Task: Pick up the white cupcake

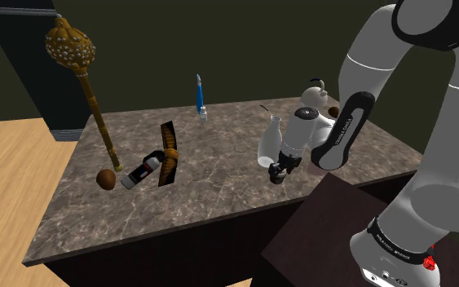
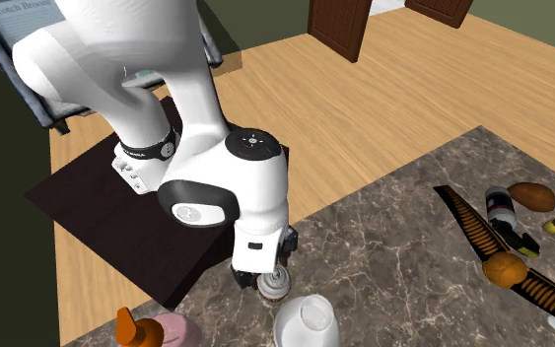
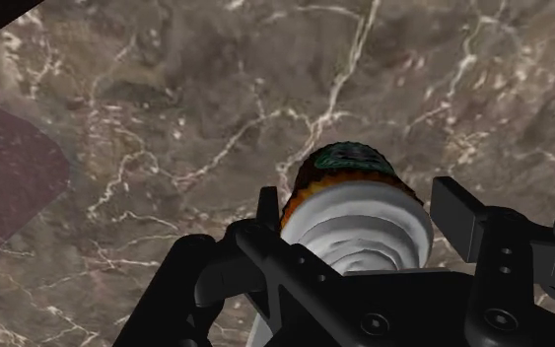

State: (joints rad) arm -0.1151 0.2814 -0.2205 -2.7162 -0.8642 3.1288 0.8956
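Our claw (image 1: 280, 173) is open around the cupcake (image 3: 359, 212), low at the marble counter's (image 1: 211, 204) edge nearest the stand. A pale bottle (image 1: 270, 143) crowds in just beside it, and a kettle (image 1: 316, 90) sits behind the arm.

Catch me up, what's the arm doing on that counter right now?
The white Franka arm has its all-black two-finger gripper low at the edge of the brown marble counter. A white-frosted cupcake in a brown wrapper sits between the fingers, which stand open with a gap beside it. It does not appear gripped yet, and it is low at the counter and not clearly lifted.
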